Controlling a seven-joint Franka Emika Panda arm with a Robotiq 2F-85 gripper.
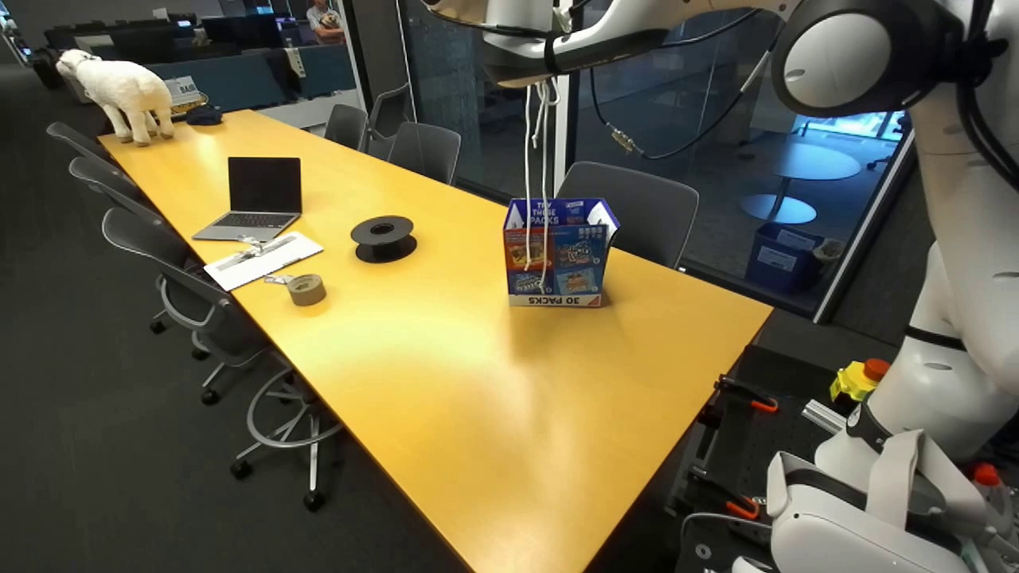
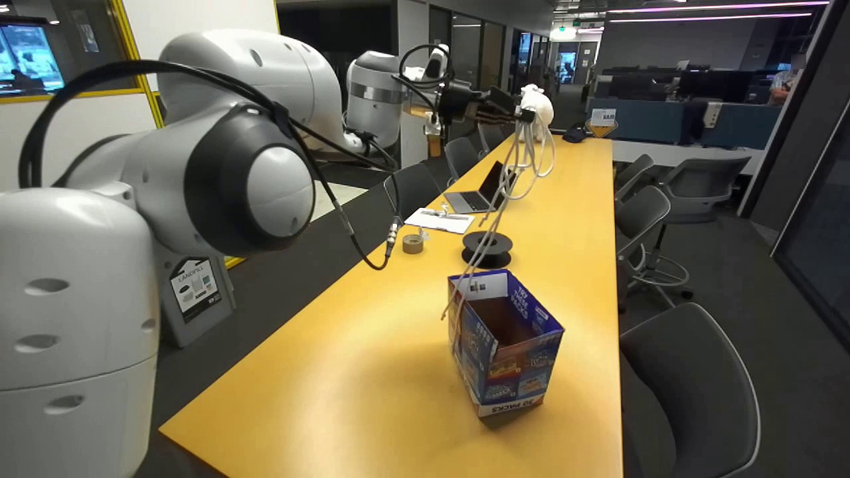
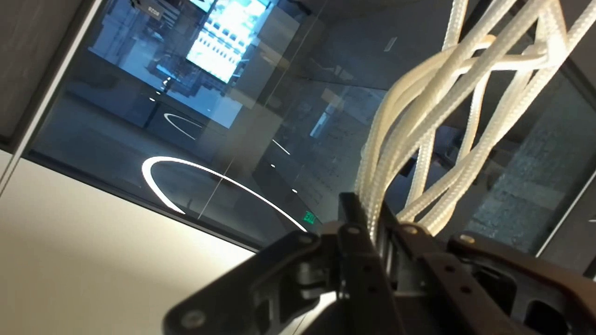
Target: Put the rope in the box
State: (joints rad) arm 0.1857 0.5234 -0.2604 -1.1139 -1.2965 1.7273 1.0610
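Closest to the wrist camera stood the gripper (image 3: 370, 216), its dark fingers (image 3: 350, 209) clenched on several strands of the rope (image 3: 428, 121). Pale braided loops fanned out past the grip in a loose bunch, some crossing over one another.

The box (image 2: 521, 375) stood upright on the yellow table (image 1: 478, 446), open at the top, its printed sides blue and red above a white strip lettered "30 PACKS." In an exterior view the white arm (image 2: 282, 192) held the rope well higher than the box, loops gathered under the grip and two long strands trailing down; whether the bunch was directly over the box could not be told. In both exterior views those two ends reached lower than the box's rim, yet outside it, in front of one printed side. Whether they touched that side was likewise unclear.

Farther from the robot's base (image 1: 947, 390) than the box, a black spool (image 1: 402, 232) lay nearest to it, then a roll of tan tape (image 1: 306, 290) and a clipboard (image 1: 279, 259). Beyond these, well apart from the box, a grey laptop (image 1: 265, 185) stood with its screen raised, and a white sheep figure (image 1: 123, 83) stood farthest, at the table's far end. Grey chairs (image 2: 690, 385) lined both long sides of the table, one just beside the box. On the base's side, well apart from the box, rested a white headset (image 1: 852, 529).
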